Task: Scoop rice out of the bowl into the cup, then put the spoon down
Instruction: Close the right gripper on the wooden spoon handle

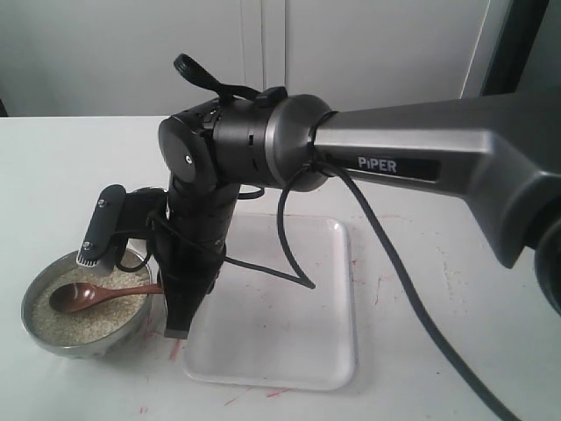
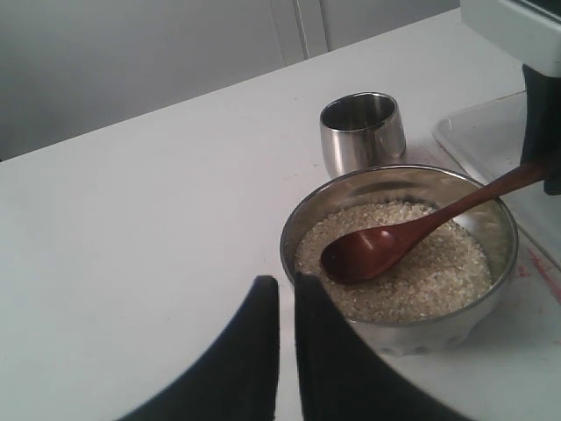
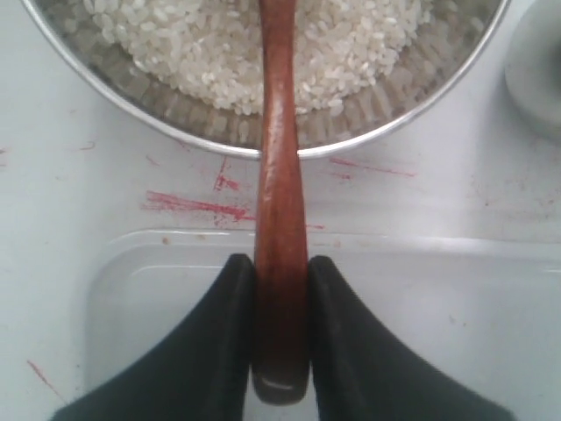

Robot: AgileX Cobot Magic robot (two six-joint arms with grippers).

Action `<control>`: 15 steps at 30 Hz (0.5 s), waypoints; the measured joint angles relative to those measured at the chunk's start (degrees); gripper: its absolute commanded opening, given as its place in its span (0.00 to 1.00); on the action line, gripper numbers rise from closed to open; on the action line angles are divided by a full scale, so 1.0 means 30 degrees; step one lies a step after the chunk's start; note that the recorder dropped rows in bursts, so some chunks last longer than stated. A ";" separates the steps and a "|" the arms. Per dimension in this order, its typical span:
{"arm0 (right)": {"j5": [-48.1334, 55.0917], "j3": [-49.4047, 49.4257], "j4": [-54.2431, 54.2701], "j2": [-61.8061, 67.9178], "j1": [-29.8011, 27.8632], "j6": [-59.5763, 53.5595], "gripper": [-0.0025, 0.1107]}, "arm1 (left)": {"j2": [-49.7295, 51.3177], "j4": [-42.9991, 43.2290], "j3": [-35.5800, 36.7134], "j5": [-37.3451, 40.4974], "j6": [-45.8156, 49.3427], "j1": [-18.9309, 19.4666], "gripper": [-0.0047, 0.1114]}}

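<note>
The right gripper (image 3: 280, 272) pinches the very end of the spoon (image 3: 279, 175) handle between its two dark fingers. The left gripper (image 2: 285, 289) hovers near the bowl (image 2: 302, 219), its fingers pressed almost together on nothing.

The likeliest trouble comes from that grip at the handle's tip. The whole length of the spoon acts as a lever, so a load of rice (image 2: 421, 263) could twist the spoon in the pinch or pull it loose. The handle also crosses low over the bowl's rim, and a careless lift or push could drag or tip the bowl. The cup (image 2: 362, 132) stands just beside the bowl, off the spoon's line, and its mouth is narrow, so grains could spill during the carry or the pour.

The spoon's long axis runs straight out from between the right fingers. The scoop is the far end, hollow side up and seemingly empty, lying on the rice inside the bowl. A pale tray (image 1: 289, 351) lies beneath the right gripper.
</note>
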 measured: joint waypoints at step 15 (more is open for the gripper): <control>0.0774 0.0000 0.0015 -0.0148 0.0000 -0.0033 0.05 | 0.0000 0.0000 0.0000 0.0000 0.0000 0.0000 0.16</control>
